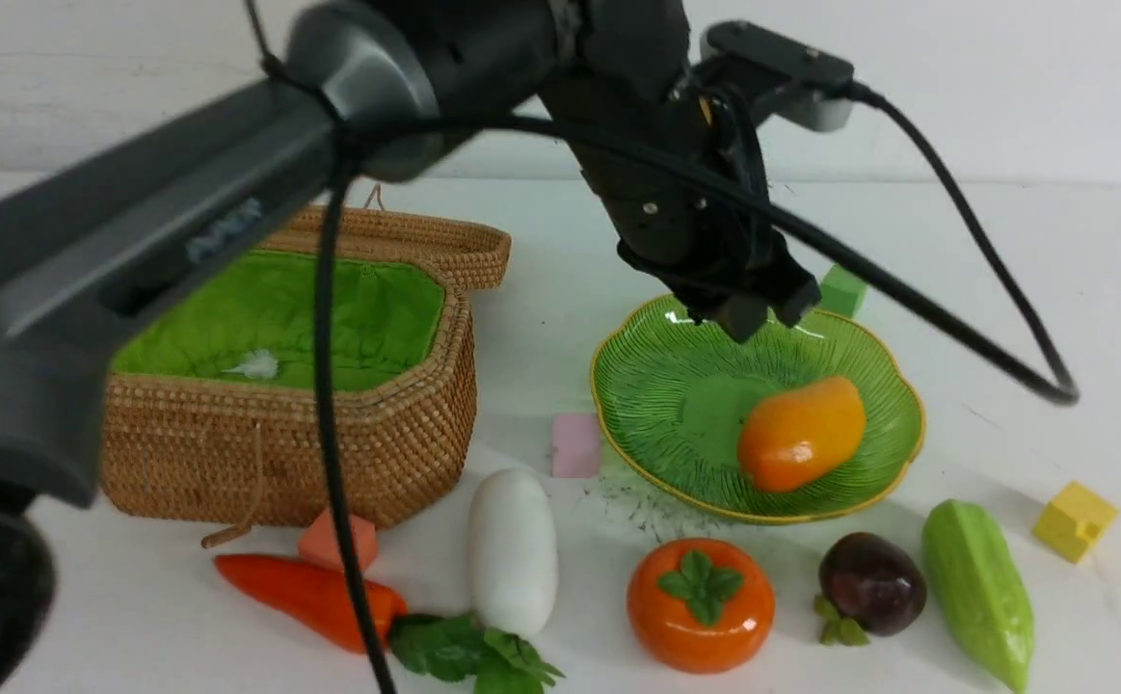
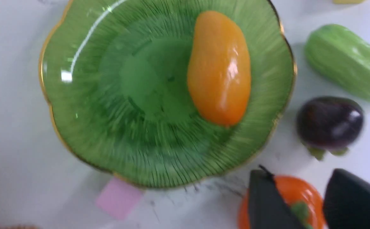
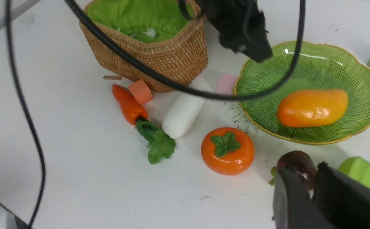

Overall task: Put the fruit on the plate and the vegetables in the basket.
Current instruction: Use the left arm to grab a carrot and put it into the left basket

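**Front view.** The left gripper (image 1: 762, 313) hangs over the far rim of the plate (image 1: 656, 386), its claw released and carrying nothing. The mango (image 1: 801, 434) lies on the plate's right half, inside the wavy rim. Along the near table edge sit the persimmon (image 1: 701, 602) and the mangosteen (image 1: 871, 583), both just beside the plate's near rim. The bitter gourd (image 1: 979, 588) lies close to the right of the mangosteen.

The basket (image 1: 396, 434) stands to the left with its lid (image 1: 406, 241) folded back, so the top is open. The radish (image 1: 513, 549) lies off its near right corner. The carrot (image 1: 309, 596) runs along its front. A pink cube (image 1: 575, 445) sits against the plate's left rim and narrows the lane between basket and plate. Bare table (image 1: 1052, 289) spreads to the right and beyond.

**Left wrist view.** The fingers (image 2: 267, 200) stand apart with nothing gripped, and the persimmon shows beyond them. The mangosteen and the gourd lie clear of the rim.

**Right wrist view.** The right gripper (image 3: 302, 170) is held high above the table. Its jaws are drawn nearly together around nothing. White table lies open on the side away from the plate.

**Count.** There are three fruits, one on the plate and two off it, and three vegetables, all outside the basket. There are four cubes: the pink one, an orange one (image 1: 338, 542), a green one (image 1: 842, 291) and a yellow one (image 1: 1075, 520). There is one plate and one basket.
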Available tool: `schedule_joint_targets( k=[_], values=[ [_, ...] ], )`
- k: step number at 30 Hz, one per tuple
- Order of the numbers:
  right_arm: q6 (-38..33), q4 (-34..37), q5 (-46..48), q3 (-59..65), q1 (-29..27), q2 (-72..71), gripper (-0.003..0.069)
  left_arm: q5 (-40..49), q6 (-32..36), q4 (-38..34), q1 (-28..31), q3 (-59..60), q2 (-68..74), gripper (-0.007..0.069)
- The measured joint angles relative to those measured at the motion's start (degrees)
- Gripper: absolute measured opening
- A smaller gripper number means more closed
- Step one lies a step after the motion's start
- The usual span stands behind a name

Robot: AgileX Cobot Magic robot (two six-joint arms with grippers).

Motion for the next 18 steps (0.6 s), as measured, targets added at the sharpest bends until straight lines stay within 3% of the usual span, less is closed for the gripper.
schedule_joint_targets(
  k=[1, 2, 3, 10, 18],
  values=[
    [-0.9, 0.4, 0.0, 0.0, 0.0, 0.0, 0.0132, 2.3, -1.6, 0.9, -0.3, 0.3, -3.0, 0.0076],
    [-1.6, 1.2, -0.1, 0.0, 0.0, 0.0, 0.0131, 2.9, -2.9, 2.3, -0.6, 1.7, -5.7, 0.0004],
    [-2.3, 1.7, -0.1, 0.0, 0.0, 0.0, 0.0131, 3.1, -3.4, 3.2, -0.9, 2.6, -7.3, -0.0013],
    [-6.2, 5.1, -0.5, 0.0, 0.0, 0.0, 0.0136, 3.2, -4.8, 12.5, -1.0, 26.9, -26.4, -0.0013],
    [-8.5, 5.8, -0.1, 0.0, 0.0, 0.0, 0.014, -0.1, 18.4, 13.9, -1.0, 55.7, -39.5, 0.0003]
  ],
)
